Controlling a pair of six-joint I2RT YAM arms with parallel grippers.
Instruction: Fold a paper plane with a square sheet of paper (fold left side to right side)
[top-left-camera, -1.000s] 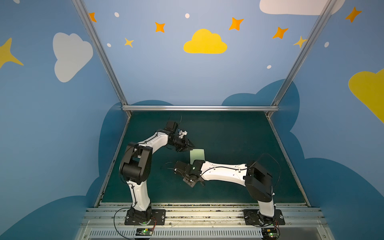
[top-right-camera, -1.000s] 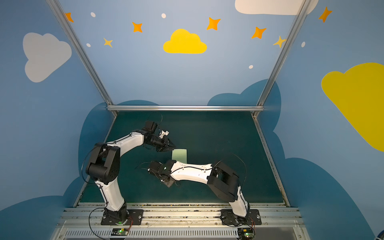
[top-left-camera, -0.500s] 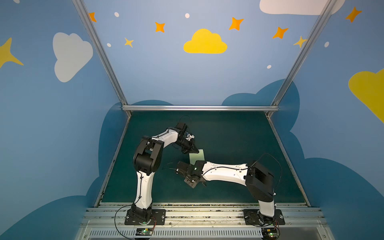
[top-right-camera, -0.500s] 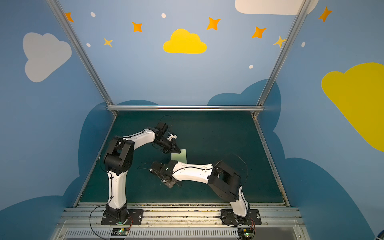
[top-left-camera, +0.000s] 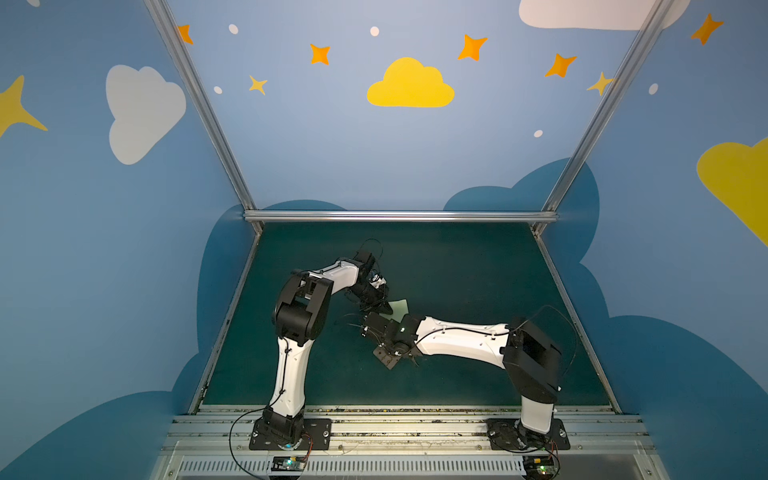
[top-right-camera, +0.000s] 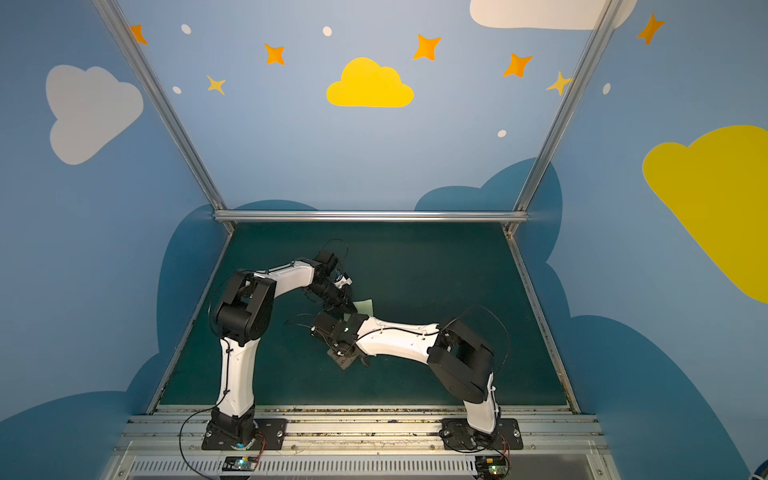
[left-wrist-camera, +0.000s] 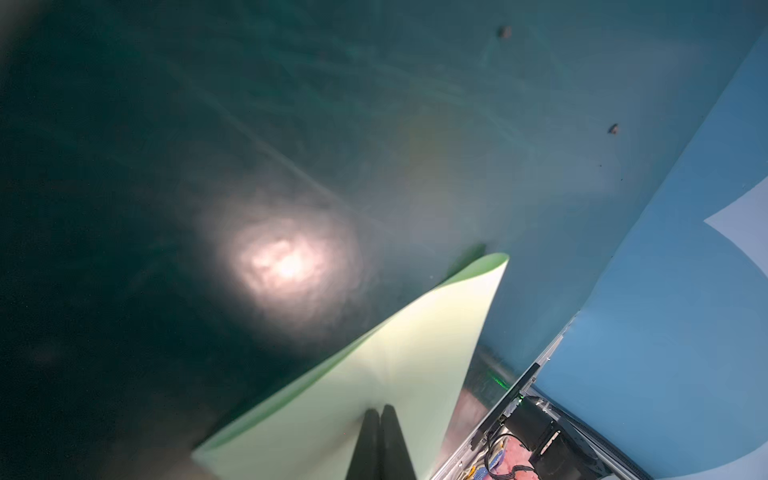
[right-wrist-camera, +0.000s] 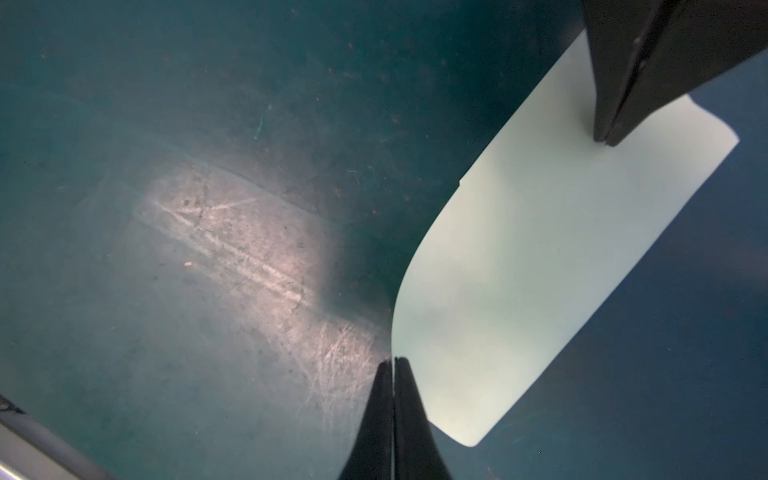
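one paper sheet, one left claw, one right claw, two arms, one mat

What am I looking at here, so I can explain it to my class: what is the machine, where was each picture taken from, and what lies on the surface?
Two robot arms, left arm and right arm, stand at a dark green mat. Both top views look down from above; the other two come from cameras on the wrists. One sheet of pale green paper, curved over, rests on it. The left gripper and right gripper are shut, tips touching the paper; a pinch I cannot confirm.
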